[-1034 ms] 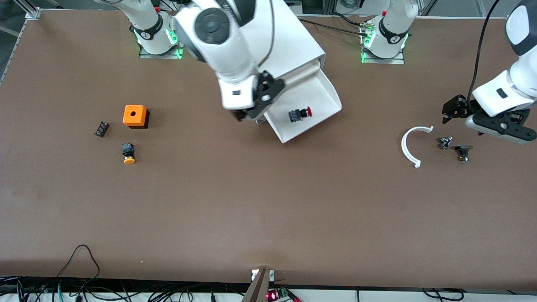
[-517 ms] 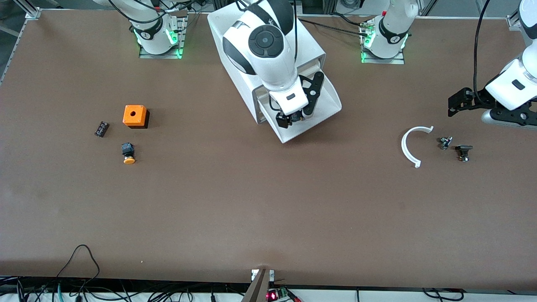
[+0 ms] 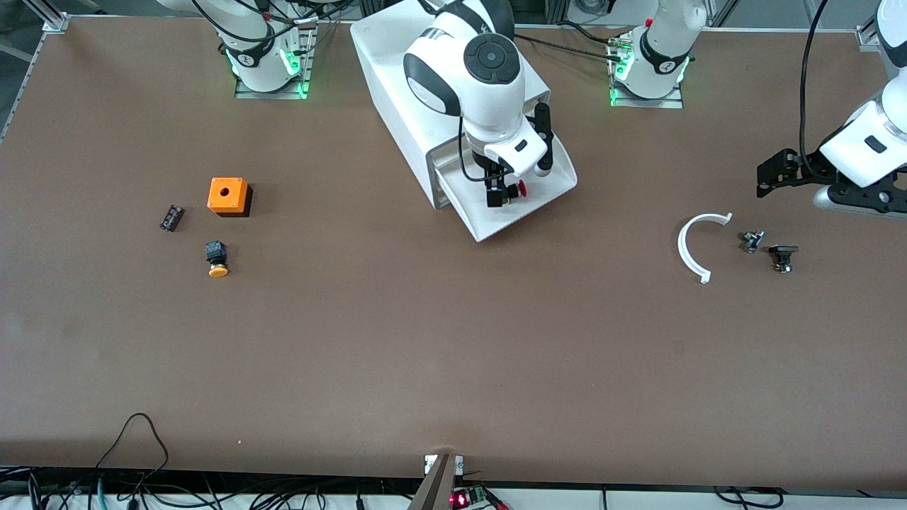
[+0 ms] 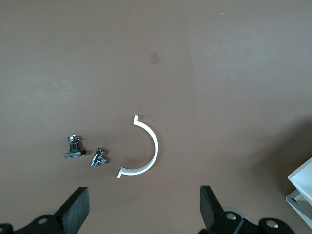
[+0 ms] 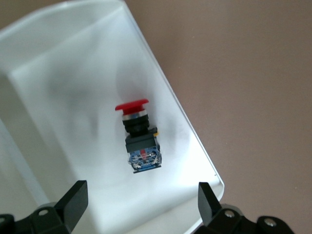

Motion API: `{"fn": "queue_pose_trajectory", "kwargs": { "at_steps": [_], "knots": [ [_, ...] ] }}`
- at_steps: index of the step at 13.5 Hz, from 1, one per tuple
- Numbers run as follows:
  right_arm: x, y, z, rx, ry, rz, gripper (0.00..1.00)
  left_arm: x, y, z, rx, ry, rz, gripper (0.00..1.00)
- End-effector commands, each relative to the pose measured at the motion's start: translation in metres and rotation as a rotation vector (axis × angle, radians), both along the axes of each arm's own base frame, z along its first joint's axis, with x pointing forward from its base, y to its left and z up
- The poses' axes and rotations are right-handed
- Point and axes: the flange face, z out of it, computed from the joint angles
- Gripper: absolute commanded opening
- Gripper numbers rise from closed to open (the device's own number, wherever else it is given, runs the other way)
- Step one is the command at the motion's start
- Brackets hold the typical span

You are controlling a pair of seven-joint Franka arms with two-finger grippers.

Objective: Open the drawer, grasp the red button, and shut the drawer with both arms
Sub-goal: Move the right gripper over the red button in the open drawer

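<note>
Red-capped button [image 5: 140, 138] lying in the pulled-out drawer [image 3: 549, 185]. Right claw [image 5: 141, 204] spread wide right above it. Looks light, rigid, maybe slippery — best pinched across the boxy black body. Left claw [image 4: 145, 207] also wide, waiting over the counter [image 3: 425, 340].

A brown table [image 3: 425, 340] with cables [image 3: 142, 489] along its near edge.

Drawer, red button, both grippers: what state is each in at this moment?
drawer: pulled open from the cabinet.
red button: lying on its side in the drawer, not gripped.
right gripper: open, over the red button.
left gripper: open, waiting above the white half-ring.
</note>
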Motion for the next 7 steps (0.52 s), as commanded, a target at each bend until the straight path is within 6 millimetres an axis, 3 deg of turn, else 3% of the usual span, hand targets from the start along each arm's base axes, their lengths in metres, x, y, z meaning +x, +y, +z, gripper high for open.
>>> {"fn": "queue_pose_trajectory", "kwargs": {
  "at_steps": [1, 7],
  "knots": [
    [-0.013, 0.015, -0.016, -0.041, -0.013, 0.081, 1.00, 0.001, 0.002, 0.003, 0.017, -0.003, 0.010, 1.00],
    [-0.021, 0.025, -0.043, -0.070, -0.025, 0.108, 1.00, 0.002, 0.004, 0.003, 0.018, -0.003, 0.007, 1.00]
  ]
}}
